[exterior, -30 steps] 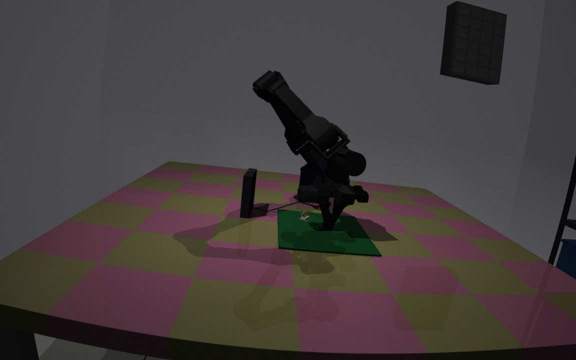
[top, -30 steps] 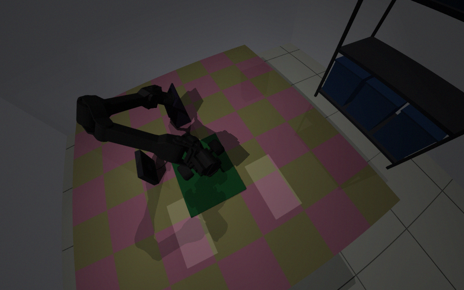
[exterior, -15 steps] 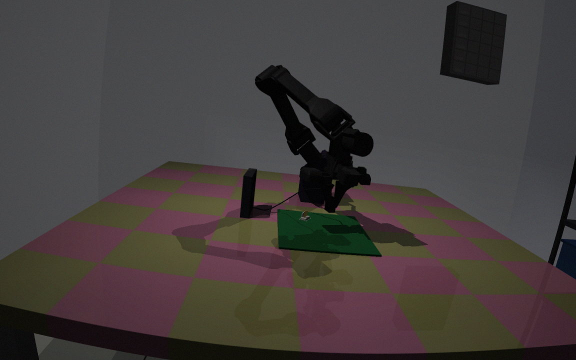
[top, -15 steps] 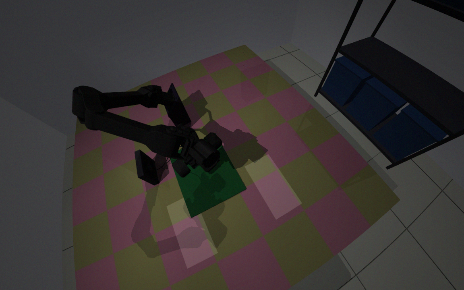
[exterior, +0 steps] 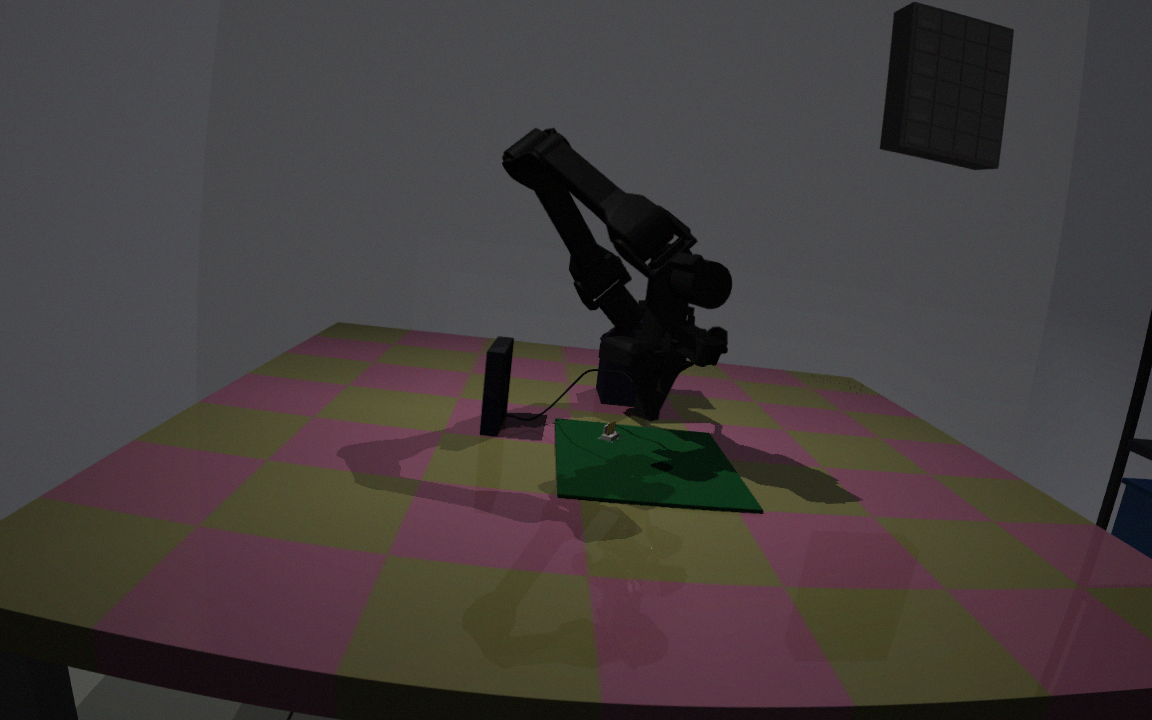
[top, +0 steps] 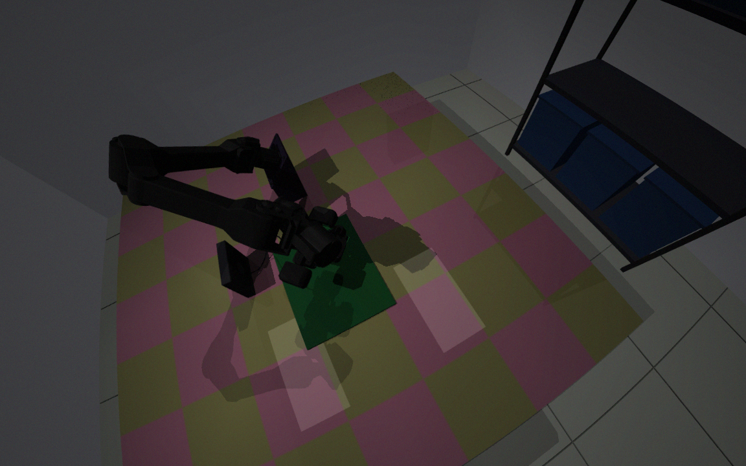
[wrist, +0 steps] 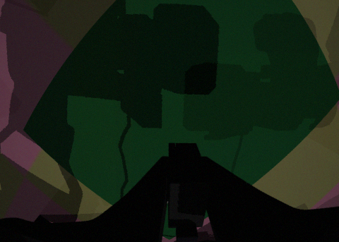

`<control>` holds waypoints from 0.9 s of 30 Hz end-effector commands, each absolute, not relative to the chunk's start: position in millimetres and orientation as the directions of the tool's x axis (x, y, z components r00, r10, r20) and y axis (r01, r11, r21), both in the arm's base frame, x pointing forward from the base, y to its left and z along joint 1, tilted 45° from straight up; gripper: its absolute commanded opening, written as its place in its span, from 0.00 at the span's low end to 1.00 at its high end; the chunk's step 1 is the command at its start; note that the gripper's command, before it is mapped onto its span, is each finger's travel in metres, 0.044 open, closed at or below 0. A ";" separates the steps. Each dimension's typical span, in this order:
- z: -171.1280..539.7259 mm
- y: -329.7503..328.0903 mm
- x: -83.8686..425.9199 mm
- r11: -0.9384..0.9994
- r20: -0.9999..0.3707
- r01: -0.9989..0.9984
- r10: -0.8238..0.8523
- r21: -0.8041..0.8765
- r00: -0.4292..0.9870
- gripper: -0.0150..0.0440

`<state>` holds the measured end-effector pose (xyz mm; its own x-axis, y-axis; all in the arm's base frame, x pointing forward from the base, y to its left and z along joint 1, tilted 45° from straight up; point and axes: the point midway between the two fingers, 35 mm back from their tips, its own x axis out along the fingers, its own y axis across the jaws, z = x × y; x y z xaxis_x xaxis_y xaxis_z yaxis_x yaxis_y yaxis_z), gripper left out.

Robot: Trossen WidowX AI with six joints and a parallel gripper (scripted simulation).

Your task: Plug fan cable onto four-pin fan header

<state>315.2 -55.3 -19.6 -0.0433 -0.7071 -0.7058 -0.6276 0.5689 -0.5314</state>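
My gripper (exterior: 649, 415) (wrist: 183, 163) is shut on the fan cable's dark plug (wrist: 183, 149), whose end shows just past the fingertips in the wrist view. In the exterior view the fingertips are above the rear part of the green board (top: 367, 304) (exterior: 580, 447) (wrist: 95, 118), to the right of the small white header (exterior: 609, 434). The plug is off the header. The top view shows the hand over the board, hiding the fingertips, plug and header. The header's pins are too dark to count. The thin black cable (exterior: 562, 391) arcs from the fan (top: 235, 271) (exterior: 496, 386) to the hand.
The fan stands upright as a dark slab left of the board. The arm's dark base (top: 287, 173) (exterior: 616, 385) is behind the board. Arm shadows fall across the board and the pink and olive checked table (top: 451, 399) (exterior: 490, 600). A rack (top: 660, 136) with blue bins stands beyond the table.
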 end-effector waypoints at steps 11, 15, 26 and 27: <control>-11.1 -63.0 299.4 0.307 -0.707 -0.919 -0.706 -0.248 -0.045 0.25; -8.8 -65.1 295.0 0.216 -0.707 -0.964 -0.706 -0.154 -0.045 0.25; -3.0 -70.8 282.4 -0.049 -0.706 -0.992 -0.706 0.114 -0.046 0.25; -2.5 -71.3 281.2 -0.073 -0.706 -0.988 -0.706 0.138 -0.046 0.25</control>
